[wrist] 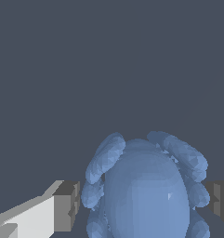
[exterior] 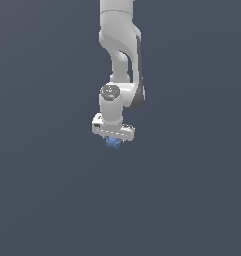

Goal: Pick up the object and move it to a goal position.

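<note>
The object (exterior: pixel 112 143) is a small lumpy blue thing sitting directly under the white hand of the arm in the exterior view. My gripper (exterior: pixel 113 140) points down over it, and the hand hides most of the fingers there. In the wrist view the object (wrist: pixel 146 186) fills the space between the two grey fingertips (wrist: pixel 69 204). Its side lumps touch the pads on both sides, so my gripper (wrist: pixel 145 202) is shut on it. The lowest part of the object is cut off by the frame edge.
A plain dark grey-blue surface (exterior: pixel 192 200) surrounds the arm on all sides. The white arm links (exterior: pixel 119 45) rise straight above the hand. No other objects or goal marker show.
</note>
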`<state>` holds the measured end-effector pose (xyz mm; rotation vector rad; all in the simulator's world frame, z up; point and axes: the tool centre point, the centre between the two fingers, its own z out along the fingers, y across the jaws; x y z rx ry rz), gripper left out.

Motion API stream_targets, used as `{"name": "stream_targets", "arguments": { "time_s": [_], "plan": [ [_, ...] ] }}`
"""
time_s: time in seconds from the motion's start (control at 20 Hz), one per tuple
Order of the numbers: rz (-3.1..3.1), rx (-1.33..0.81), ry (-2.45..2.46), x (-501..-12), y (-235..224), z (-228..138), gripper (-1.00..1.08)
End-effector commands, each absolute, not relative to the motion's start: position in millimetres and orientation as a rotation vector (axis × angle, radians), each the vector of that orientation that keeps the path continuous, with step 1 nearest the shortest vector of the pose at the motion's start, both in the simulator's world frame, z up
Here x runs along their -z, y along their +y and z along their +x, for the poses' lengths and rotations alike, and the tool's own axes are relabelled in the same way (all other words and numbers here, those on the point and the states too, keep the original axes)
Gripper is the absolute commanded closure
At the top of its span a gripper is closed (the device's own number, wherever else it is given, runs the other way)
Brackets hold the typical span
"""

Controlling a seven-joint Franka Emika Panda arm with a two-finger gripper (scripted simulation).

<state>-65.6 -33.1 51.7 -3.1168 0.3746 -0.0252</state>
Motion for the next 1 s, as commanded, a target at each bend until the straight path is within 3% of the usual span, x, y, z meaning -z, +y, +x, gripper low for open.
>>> {"name": "stream_targets", "arguments": {
  "time_s": [0.0,0.4,0.95],
  "plan": [
    [-3.117,0.026,0.374,-56,-29,-65,1.08],
    [-3.118,0.021,0.375,-93,8,-66,1.08],
    [-3.121,0.012,0.378,-186,98,-66,1.08]
  ]
}}
